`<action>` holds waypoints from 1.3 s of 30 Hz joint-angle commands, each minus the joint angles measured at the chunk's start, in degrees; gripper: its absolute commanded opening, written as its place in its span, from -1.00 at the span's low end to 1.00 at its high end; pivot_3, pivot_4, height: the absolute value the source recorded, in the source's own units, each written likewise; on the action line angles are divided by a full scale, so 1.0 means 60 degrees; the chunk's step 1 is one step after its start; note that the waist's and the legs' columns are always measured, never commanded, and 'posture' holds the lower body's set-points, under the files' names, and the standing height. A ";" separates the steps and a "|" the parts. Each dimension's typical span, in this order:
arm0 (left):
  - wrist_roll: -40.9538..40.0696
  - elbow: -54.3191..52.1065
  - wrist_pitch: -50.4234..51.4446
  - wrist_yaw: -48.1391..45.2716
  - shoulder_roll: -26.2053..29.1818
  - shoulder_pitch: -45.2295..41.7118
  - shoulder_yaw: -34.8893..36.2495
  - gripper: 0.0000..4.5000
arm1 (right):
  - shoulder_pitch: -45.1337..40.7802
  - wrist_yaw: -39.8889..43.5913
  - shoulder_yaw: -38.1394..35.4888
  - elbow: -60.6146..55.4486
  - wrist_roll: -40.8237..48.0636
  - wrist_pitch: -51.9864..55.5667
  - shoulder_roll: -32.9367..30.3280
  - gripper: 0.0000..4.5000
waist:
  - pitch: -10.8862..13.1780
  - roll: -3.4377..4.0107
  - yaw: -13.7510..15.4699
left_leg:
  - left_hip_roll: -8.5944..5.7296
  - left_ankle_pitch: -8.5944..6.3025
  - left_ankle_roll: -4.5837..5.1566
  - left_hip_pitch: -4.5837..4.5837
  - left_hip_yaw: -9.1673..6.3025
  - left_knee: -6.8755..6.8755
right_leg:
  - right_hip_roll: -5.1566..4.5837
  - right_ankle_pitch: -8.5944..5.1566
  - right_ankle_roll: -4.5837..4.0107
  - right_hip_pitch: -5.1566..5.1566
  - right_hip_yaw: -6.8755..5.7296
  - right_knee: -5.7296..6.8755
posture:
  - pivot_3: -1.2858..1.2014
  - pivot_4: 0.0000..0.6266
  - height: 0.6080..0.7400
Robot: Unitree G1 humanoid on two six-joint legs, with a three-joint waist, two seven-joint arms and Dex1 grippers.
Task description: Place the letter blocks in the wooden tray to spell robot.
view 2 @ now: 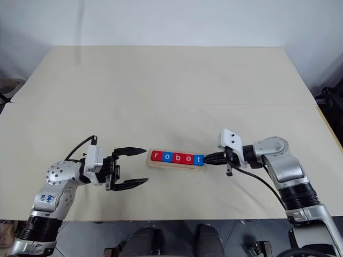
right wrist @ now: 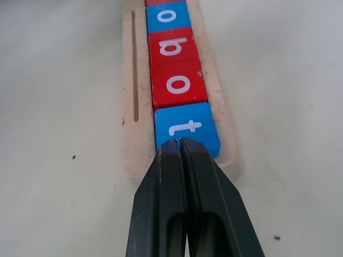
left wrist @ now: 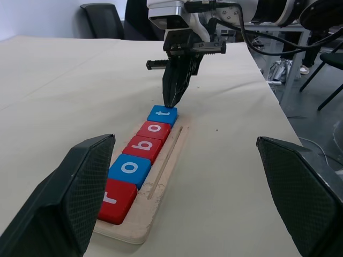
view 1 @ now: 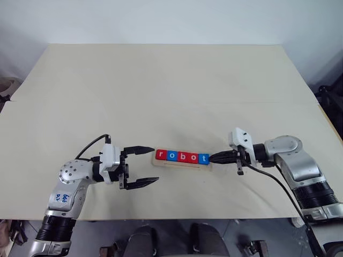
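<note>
left gripper [view 1: 140, 166]: jaws wide, holding nothing, level, pointing at the r end of the tray, tips just short of it.
wooden tray [left wrist: 161, 179]: flat on the table [view 1: 171, 91] near the front edge, between the two grippers.
letter blocks [view 1: 181, 157]: all five sit in the tray, touching in a row, reading robot; red r, blue o, red b, red o, blue t [right wrist: 186, 128].
right gripper [right wrist: 181, 147]: fingers pressed together, nothing between them, tip at the outer edge of the t block; contact looks likely, can't confirm.
</note>
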 commanded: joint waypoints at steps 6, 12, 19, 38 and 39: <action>-0.0045 -0.0235 -0.0150 0.0070 0.0021 -0.0037 0.0138 1.00 | -0.0072 -0.0151 -0.0054 -0.0139 0.0057 -0.0180 0.0188 -0.97 | 0.0000 0.0000 -0.0002 | 0.0000 0.0000 0.0000 0.0000 -0.0001 0.0000 | 0.0001 0.0000 0.0000 0.0000 0.0000 0.0000 | 0.03 -0.52 1.00; -0.0063 -0.0239 -0.0140 0.0080 0.0058 -0.0056 0.0165 1.00 | 0.0082 0.0002 -0.0411 -0.0600 0.0493 0.0158 -0.0088 -0.97 | 0.0000 0.0000 -0.0004 | 0.0000 0.0000 0.0000 0.0000 -0.0001 0.0000 | 0.0001 0.0000 0.0000 0.0000 0.0000 0.0000 | 0.03 -0.52 1.00; -0.0036 -0.0104 -0.0196 0.0055 0.0030 -0.0152 0.0140 1.00 | 0.0231 -0.0203 -0.0442 -0.0163 0.0274 -0.0099 -0.0350 -0.97 | 0.0000 0.0000 -0.0003 | 0.0000 0.0000 0.0000 0.0001 -0.0001 0.0000 | 0.0001 0.0000 0.0000 0.0001 0.0000 0.0000 | 0.03 -0.52 1.00; -0.0205 -0.0256 0.0193 0.0192 0.0224 0.0081 0.0334 1.00 | 0.0910 -0.0108 -0.1055 -0.0957 0.0754 -0.0521 -0.0417 -0.97 | 0.0000 0.0000 0.0009 | 0.0000 0.0000 0.0000 0.0000 -0.0001 -0.0001 | 0.0000 0.0000 0.0000 0.0000 0.0000 -0.0001 | 0.03 -0.52 1.00; -0.0226 -0.0238 0.0249 0.0156 0.0320 0.0142 0.0409 1.00 | 0.1126 0.0033 -0.1399 -0.1059 0.1112 -0.0579 -0.0450 -0.97 | 0.0000 0.0000 0.0017 | 0.0000 0.0000 0.0000 0.0000 -0.0001 -0.0001 | 0.0000 0.0000 0.0000 0.0000 0.0000 -0.0002 | 0.03 -0.52 1.00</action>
